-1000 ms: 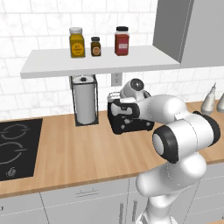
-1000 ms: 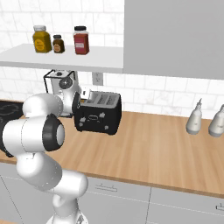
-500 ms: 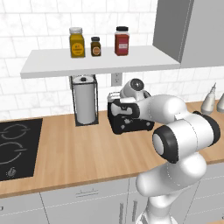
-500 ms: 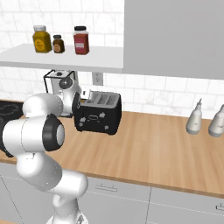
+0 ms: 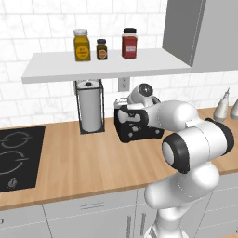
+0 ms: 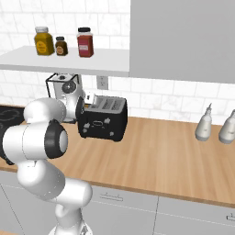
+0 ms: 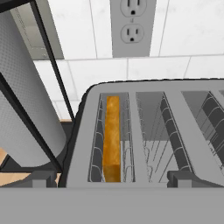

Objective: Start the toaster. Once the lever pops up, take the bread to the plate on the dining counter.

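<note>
Now, toaster: the black toaster stands on the wooden worktop against the tiled wall, just right of the paper-towel roll in its black wire stand.
Toaster top: seen from the hand camera, the toaster shows parallel slots with wire guides, below a wall socket.
Bread: the slice sits edge-up in the leftmost slot of the hand view, its orange crust showing between the wires, sunk within the slot.
Gripper: the hand hangs above the toaster's left end, on the side nearest the towel roll; in the right base view the gripper sits at that same end.
Jaws: spread wide, with nothing between them; the two finger tips stand far apart at the bottom of the hand view, on either side of the slot with the bread.
Contact: whether the fingers touch the toaster cannot be told.
Shelf: a white shelf above carries three jars, a yellow one, a small dark one and a red one.
Cooktop: a black cooktop lies at the worktop's left end.
Bottles: two pale bottles stand by the wall, well to the right of the toaster.
</note>
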